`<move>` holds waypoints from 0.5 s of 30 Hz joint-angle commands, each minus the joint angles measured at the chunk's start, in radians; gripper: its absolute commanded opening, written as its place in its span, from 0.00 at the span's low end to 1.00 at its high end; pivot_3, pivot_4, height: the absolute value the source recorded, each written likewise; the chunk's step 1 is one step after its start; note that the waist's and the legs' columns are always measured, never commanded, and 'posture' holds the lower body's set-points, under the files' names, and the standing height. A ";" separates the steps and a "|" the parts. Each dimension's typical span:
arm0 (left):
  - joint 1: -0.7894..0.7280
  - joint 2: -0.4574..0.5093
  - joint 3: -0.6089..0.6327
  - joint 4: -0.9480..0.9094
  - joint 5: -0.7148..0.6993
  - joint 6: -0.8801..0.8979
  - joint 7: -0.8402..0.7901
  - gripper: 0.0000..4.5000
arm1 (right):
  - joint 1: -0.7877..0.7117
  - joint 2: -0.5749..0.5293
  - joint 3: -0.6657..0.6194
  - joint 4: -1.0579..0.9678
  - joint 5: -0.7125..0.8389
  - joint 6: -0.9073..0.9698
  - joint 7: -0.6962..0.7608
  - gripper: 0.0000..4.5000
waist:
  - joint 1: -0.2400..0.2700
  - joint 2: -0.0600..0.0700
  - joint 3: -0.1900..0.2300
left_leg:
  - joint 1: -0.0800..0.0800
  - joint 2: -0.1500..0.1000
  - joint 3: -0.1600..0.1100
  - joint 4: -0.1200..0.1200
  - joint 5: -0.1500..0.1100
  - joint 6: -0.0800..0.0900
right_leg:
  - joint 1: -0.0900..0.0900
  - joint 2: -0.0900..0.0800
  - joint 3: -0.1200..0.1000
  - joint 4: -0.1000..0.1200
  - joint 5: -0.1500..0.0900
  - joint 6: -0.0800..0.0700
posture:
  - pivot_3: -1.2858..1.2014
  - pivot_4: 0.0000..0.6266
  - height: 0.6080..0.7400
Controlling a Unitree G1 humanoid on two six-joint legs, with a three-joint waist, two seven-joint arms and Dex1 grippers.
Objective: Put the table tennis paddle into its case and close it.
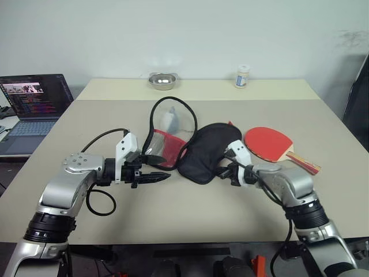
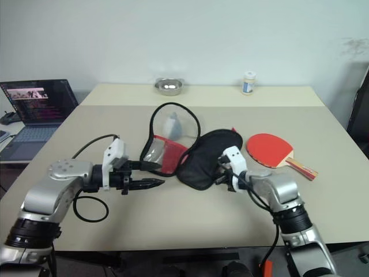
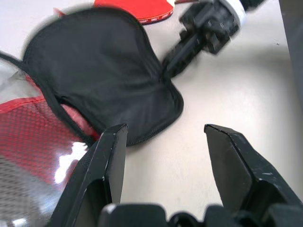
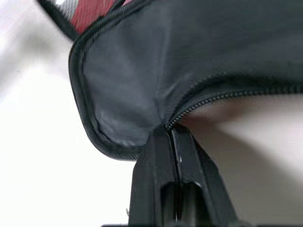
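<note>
Lying unzipped at frame centre, the case is pinched at its zip edge by the right gripper; the table tennis paddle rests right of it, while the left gripper is held parted, empty.

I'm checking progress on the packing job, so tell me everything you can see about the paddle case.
The case lies unzipped and spread open mid-table: a black fabric half with a zip edge, and a red half with black mesh and a clear window, partly standing up. It looks soft and empty. The right gripper is shut on the black half's zipped edge.
</note>
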State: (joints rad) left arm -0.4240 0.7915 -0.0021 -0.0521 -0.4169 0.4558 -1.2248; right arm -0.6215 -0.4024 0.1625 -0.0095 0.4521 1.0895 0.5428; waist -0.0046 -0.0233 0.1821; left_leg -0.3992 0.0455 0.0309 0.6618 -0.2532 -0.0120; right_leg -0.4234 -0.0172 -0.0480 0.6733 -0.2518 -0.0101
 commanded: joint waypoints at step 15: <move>0.044 0.002 -0.013 -0.101 -0.018 0.016 0.019 0.63 | -0.267 -0.149 0.080 0.400 -0.169 -0.207 0.299 0.01 | -0.001 -0.001 0.001 | 0.000 0.000 0.002 0.000 0.000 0.000 | -0.002 0.001 0.002 0.000 0.000 0.000 | 0.52 0.24 1.00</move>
State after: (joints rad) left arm -0.3830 0.7844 -0.0336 -0.1142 -0.4203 0.4752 -1.2091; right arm -0.8624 -0.5539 0.2589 0.3930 0.2936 0.9021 0.8296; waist -0.0054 -0.0239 0.1828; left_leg -0.3996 0.0459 0.0326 0.6614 -0.2532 -0.0119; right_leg -0.4253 -0.0165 -0.0459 0.6736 -0.2518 -0.0103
